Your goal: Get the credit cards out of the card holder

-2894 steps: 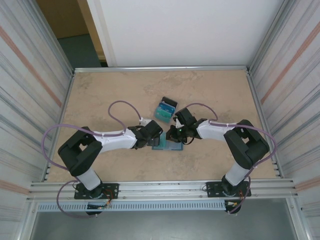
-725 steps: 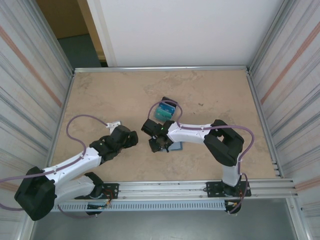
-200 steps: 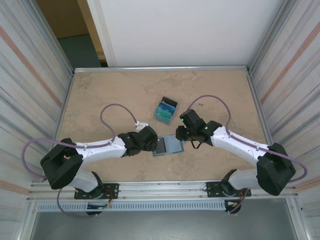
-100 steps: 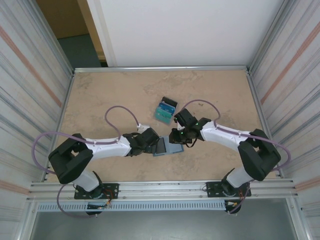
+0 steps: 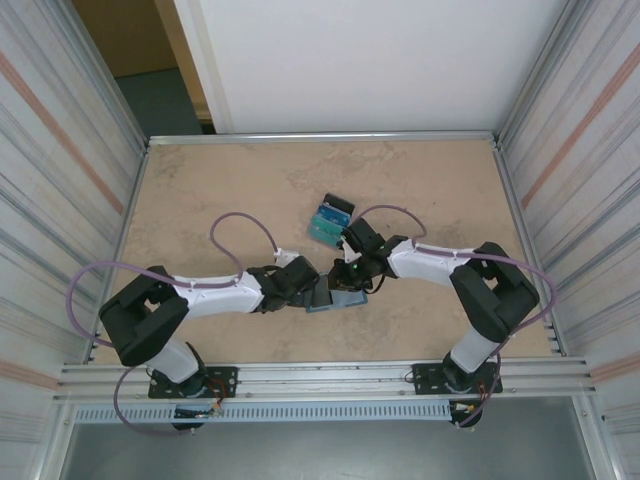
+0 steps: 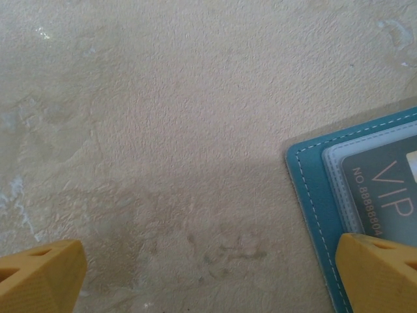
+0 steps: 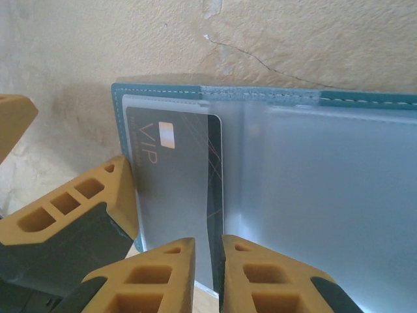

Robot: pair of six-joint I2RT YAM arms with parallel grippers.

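The left gripper stood spread wide, one finger on the left end of the card holder, which lay open toward the near edge of the table, about midway along it. A dark credit card sat in its left pocket. The right gripper had its jaws almost together at that card's inner edge; any grip was unclear.

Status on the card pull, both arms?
Copy: left gripper open, one finger on card holder edge. Right gripper nearly closed at VIP card edge, grip unconfirmed. Card not yet out of its pocket.
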